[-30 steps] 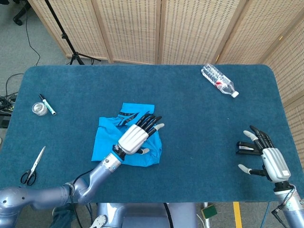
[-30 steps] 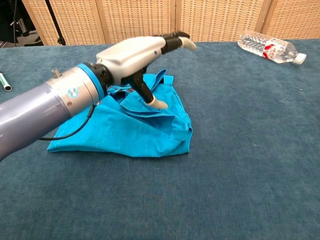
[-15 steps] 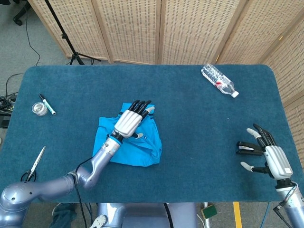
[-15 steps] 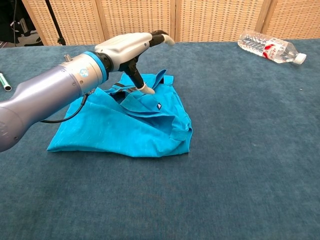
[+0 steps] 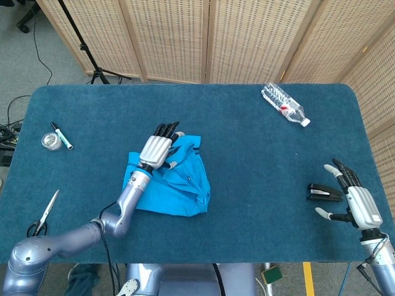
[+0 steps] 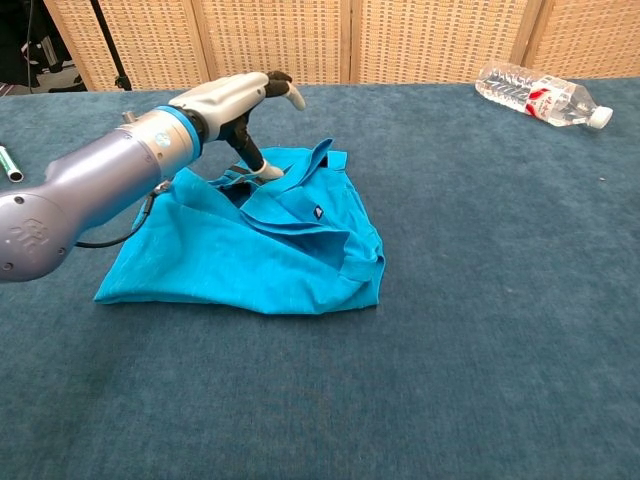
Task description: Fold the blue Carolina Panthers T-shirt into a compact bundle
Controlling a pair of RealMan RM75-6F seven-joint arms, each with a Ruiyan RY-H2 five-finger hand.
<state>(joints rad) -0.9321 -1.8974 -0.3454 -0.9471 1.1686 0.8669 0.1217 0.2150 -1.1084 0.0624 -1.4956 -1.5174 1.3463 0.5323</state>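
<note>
My left hand (image 5: 156, 150) hovers fingers spread, empty, over the far edge of the folded blue T-shirt (image 5: 179, 185) mid-worktop (image 5: 247, 160). My right hand (image 5: 358, 203), open, sits beside a black stapler (image 5: 323, 192), seen only from the head view. Bottle (image 5: 284, 105), marker (image 5: 62, 135), scissors (image 5: 42, 217) lie clear.

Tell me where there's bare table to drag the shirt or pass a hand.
Widest bare patch: mid-table, between the shirt and the right hand, below the bottle. The far strip left of the bottle is bare too. Crowded: the left edge, with marker, small round tin and scissors, and the right edge, where a black stapler lies. The left hand hovers over the shirt's far edge.
</note>
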